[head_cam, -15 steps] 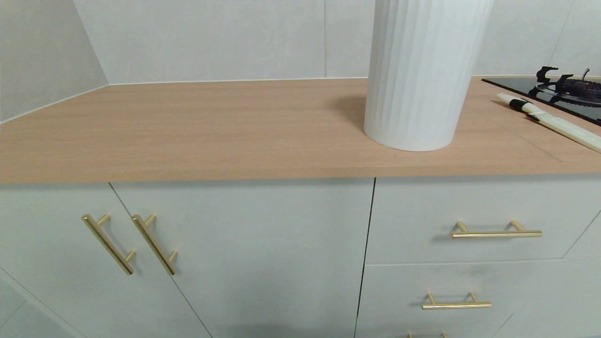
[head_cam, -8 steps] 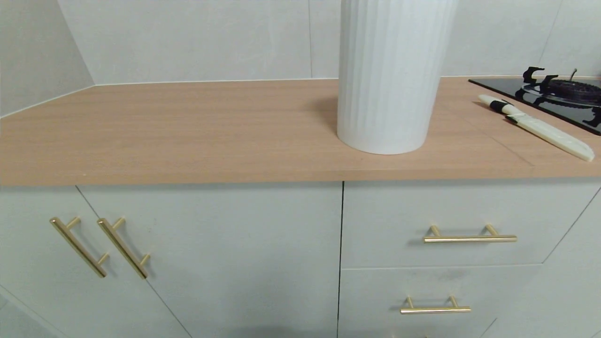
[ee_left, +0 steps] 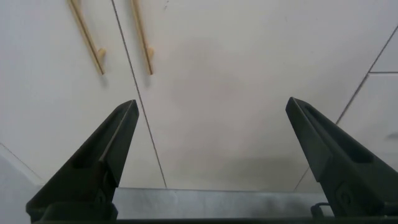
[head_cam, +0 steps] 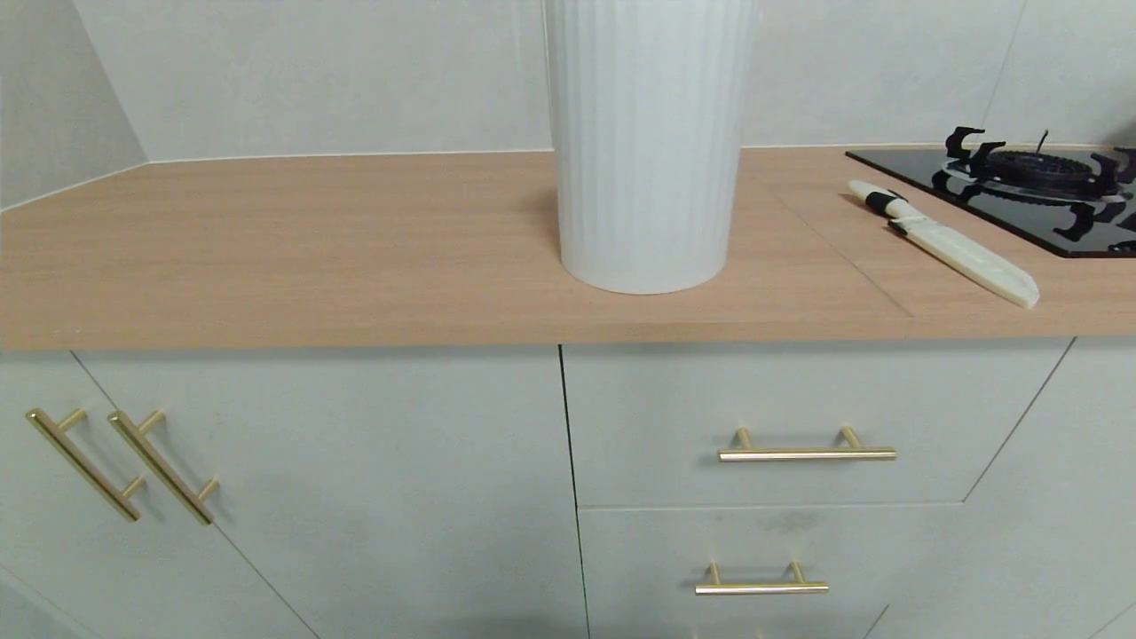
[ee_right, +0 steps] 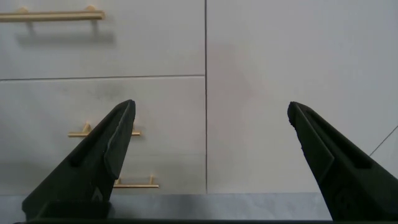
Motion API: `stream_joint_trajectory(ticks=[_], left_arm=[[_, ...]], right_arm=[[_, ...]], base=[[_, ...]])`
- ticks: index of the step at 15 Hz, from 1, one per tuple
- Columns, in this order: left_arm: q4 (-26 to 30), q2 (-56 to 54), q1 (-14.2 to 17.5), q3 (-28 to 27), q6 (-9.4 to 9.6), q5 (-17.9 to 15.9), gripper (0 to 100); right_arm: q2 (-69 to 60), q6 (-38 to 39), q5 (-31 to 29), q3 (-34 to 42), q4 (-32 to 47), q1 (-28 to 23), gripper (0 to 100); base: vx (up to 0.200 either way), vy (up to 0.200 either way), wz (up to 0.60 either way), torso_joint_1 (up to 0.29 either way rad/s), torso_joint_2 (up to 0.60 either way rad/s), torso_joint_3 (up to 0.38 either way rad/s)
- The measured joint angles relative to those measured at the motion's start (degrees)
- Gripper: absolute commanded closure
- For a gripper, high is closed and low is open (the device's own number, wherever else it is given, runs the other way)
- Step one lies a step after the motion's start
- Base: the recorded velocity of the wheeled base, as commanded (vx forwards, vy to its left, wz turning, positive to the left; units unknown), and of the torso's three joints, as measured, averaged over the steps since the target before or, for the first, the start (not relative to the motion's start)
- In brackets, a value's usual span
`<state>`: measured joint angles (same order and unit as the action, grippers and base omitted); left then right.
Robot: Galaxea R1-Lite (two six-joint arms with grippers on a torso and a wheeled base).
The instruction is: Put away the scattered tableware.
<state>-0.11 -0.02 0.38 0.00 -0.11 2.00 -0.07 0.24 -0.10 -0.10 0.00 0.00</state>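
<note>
A white knife [head_cam: 942, 242] with a black band on its handle lies flat on the right part of the wooden counter [head_cam: 266, 248]. Its handle points far and left, its tip near and right. It rests just beside the near-left edge of a black glass hob [head_cam: 985, 191], which carries a dark burner grate [head_cam: 1034, 167]. Left of the knife and well apart from it, a tall white ribbed container [head_cam: 648, 151] stands upright near the counter's front edge.

Below the counter, pale cabinet fronts carry brass bar handles: two slanted ones [head_cam: 162, 466] on the doors at the left, and a level one on the top drawer [head_cam: 806, 454] with another on the drawer beneath [head_cam: 761, 587].

The left gripper [ee_left: 211, 102] hangs in front of the cabinet doors with its dark jaws spread wide apart and nothing between them. The right gripper [ee_right: 211, 104] faces the drawer fronts, its jaws likewise wide apart with nothing between them.
</note>
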Motion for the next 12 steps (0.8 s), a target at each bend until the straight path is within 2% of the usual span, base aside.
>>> stream_joint_trajectory(ticks=[8, 12], left_arm=[[0.01, 0.0, 0.04, 0.0, -0.02, 0.0, 0], [0.0, 0.0, 0.04, 0.0, -0.05, -0.01, 0]], right_arm=[[0.0, 0.0, 0.0, 0.0, 0.0, 0.1, 0], [0.0, 0.05, 0.0, 0.0, 0.0, 0.05, 0]], base=[[0.0, 0.0, 0.0, 0.005, -0.01, -0.008], [0.0, 0.0, 0.0, 0.08, -0.24, -0.276]])
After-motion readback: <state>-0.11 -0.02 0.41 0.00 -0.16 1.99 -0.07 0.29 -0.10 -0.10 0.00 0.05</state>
